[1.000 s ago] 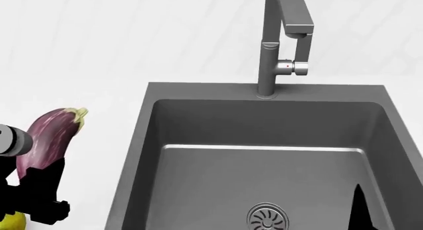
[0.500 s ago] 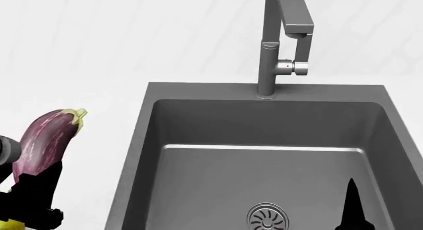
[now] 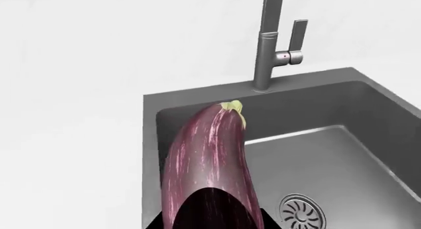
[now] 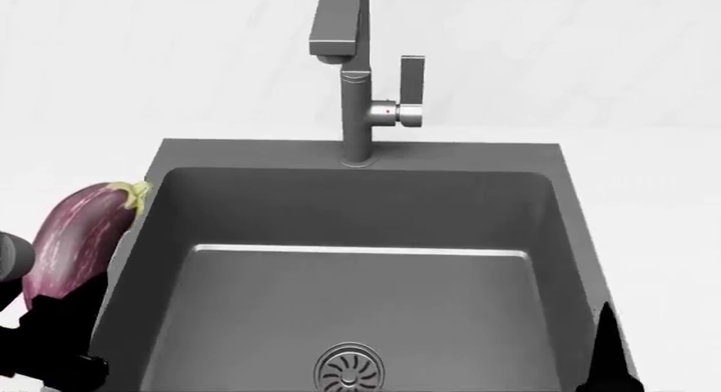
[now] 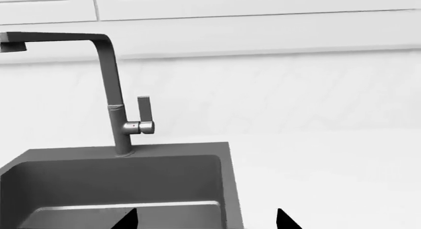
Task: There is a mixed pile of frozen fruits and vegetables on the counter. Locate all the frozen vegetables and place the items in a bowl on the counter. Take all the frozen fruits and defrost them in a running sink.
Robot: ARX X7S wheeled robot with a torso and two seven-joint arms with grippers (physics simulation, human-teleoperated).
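My left gripper (image 4: 56, 316) is shut on a dark purple-maroon eggplant (image 4: 73, 236), one of the frozen vegetables. It holds it tilted, pale green stem end up, above the white counter (image 4: 67, 113) at the left rim of the sink (image 4: 338, 202). In the left wrist view the eggplant (image 3: 207, 155) fills the middle, with a dark finger (image 3: 214, 211) over its near end. My right gripper (image 5: 205, 220) is open with nothing between its fingers, at the sink's right side; one fingertip (image 4: 606, 345) shows. The bowl and the frozen fruits are out of view.
The dark grey basin has a round steel drain (image 4: 351, 368). A tall grey faucet (image 4: 358, 96) with a red-dotted lever (image 4: 397, 111) stands behind it. No water shows. White counter lies to the right of the sink (image 5: 329, 179), with a white wall behind.
The head view has swung right, so the sink and faucet sit further left in it and the faucet spout now points left. The eggplant stays held in my left gripper.
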